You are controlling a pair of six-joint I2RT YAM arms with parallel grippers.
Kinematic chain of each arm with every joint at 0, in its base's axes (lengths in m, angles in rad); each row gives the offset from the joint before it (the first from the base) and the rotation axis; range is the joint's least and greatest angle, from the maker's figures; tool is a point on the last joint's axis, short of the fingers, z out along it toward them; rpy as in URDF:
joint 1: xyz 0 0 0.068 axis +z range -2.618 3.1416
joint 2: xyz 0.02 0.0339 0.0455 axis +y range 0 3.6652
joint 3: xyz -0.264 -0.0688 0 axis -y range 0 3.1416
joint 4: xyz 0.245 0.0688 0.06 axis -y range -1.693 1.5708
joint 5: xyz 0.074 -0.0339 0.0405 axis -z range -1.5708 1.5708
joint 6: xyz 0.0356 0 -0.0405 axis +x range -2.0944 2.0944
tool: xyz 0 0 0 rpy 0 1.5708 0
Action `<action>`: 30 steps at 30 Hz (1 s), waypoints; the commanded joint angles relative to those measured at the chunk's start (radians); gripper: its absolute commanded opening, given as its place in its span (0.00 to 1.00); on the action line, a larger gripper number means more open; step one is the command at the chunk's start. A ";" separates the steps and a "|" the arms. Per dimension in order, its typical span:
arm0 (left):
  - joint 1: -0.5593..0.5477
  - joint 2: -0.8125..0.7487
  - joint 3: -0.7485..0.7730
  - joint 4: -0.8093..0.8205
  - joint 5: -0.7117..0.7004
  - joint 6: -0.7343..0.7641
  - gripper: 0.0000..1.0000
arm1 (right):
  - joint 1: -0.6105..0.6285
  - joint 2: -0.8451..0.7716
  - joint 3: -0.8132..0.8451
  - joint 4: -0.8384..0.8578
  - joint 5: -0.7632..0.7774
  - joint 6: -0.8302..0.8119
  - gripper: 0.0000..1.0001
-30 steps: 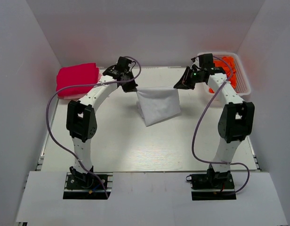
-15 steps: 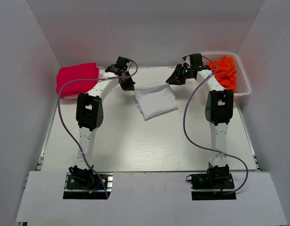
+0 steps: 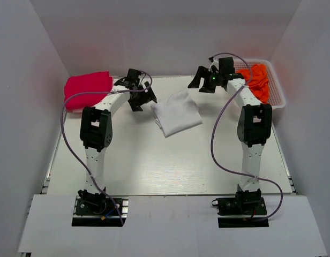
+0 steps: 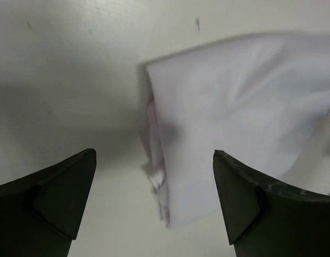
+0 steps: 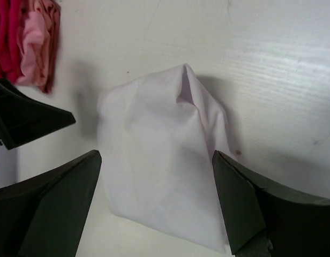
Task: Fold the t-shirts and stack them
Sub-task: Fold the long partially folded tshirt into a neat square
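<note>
White tabletop [image 3: 154, 160], far centre: folded white cloth t-shirt [image 3: 177, 112] lying flat, released. Left gripper [image 4: 154, 154] spread wide, empty, just beside its left edge. Right gripper [image 5: 157, 155] likewise spread, empty, near the far-right corner. Crimson-pink folded t-shirt stack [image 3: 88, 90] far left; bright orange t-shirts [image 3: 256, 80] in white plastic lattice basket [image 3: 280, 99] far right.

white t-shirt [image 4: 245, 107] cut by right edge, pink shirts [image 5: 27, 40] cropped

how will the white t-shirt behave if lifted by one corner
Probably floppy: the white t-shirt lies in soft creased layers, so it likely drapes and unfolds. Its loose edge looks bunched in the left wrist view, so pushing may wrinkle it.
</note>
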 commanded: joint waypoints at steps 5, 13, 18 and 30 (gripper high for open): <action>-0.063 -0.115 -0.171 0.073 0.037 -0.009 1.00 | 0.061 -0.002 0.054 -0.029 0.093 -0.340 0.90; -0.090 -0.110 -0.061 0.078 0.041 0.011 1.00 | 0.092 0.051 0.086 0.118 -0.172 -0.236 0.90; -0.090 -0.122 -0.038 0.110 0.020 0.031 1.00 | 0.098 0.035 0.029 0.294 -0.244 -0.114 0.90; -0.090 0.003 -0.074 0.325 0.123 0.078 1.00 | 0.077 0.268 0.132 0.501 -0.263 0.188 0.90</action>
